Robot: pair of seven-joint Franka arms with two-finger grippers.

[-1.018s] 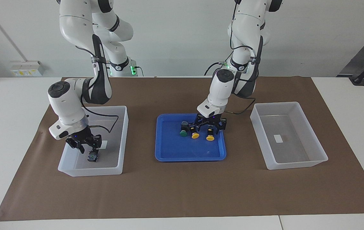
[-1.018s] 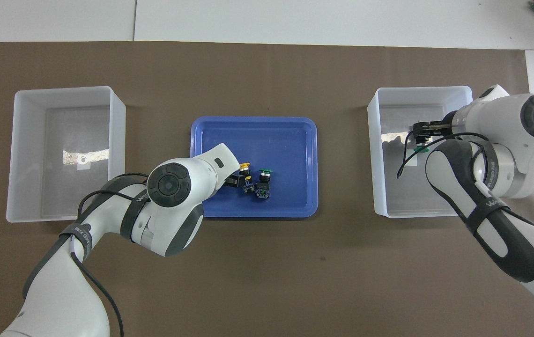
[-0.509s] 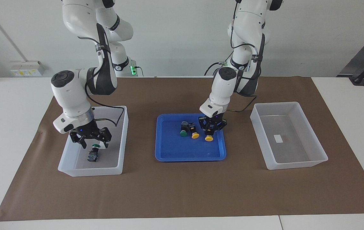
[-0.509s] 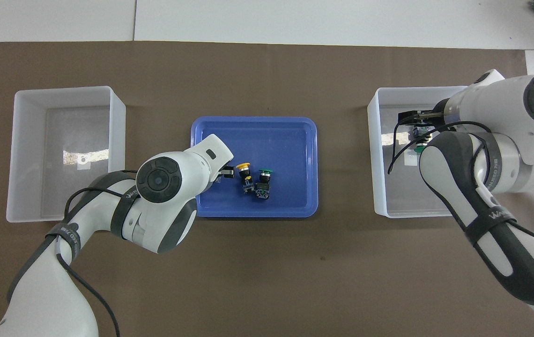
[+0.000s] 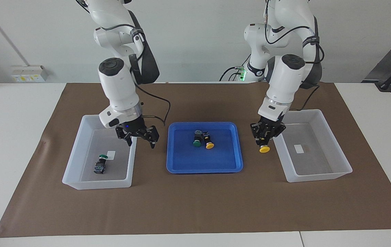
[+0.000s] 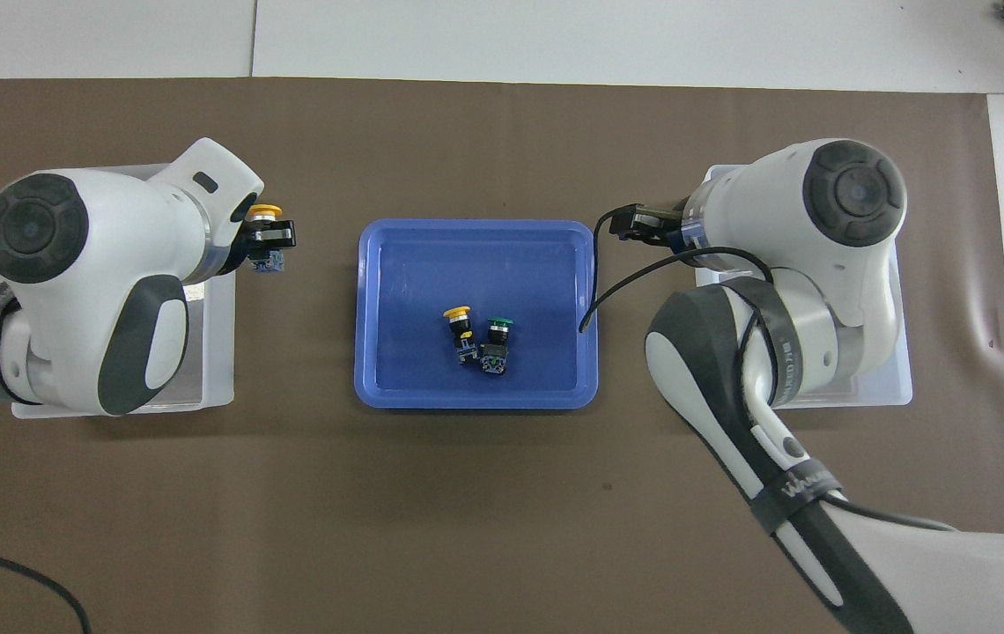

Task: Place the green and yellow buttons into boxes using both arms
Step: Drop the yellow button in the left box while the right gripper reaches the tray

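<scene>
My left gripper [image 5: 266,136] was clamped on a yellow button [image 5: 264,149], cap pointing away from me, up in the air over the mat [image 5: 195,206] between the blue tray [image 5: 181,164] and the box [image 5: 319,175] at my left arm's end of the table, just beside that box's rim. That box held only its small white label [image 5: 299,148].

My right gripper [image 5: 140,136] hung with its fingers spread and nothing between them, over the edge of the other box [image 5: 96,183] on the side toward the tray. In that box a green button [image 5: 100,164] lay on the floor beside the label [image 5: 111,155].

Two buttons lay in the tray, a green one [image 6: 497,326] and a second yellow one [image 6: 458,315], side by side and touching, near the tray's middle, caps pointing away from me.
</scene>
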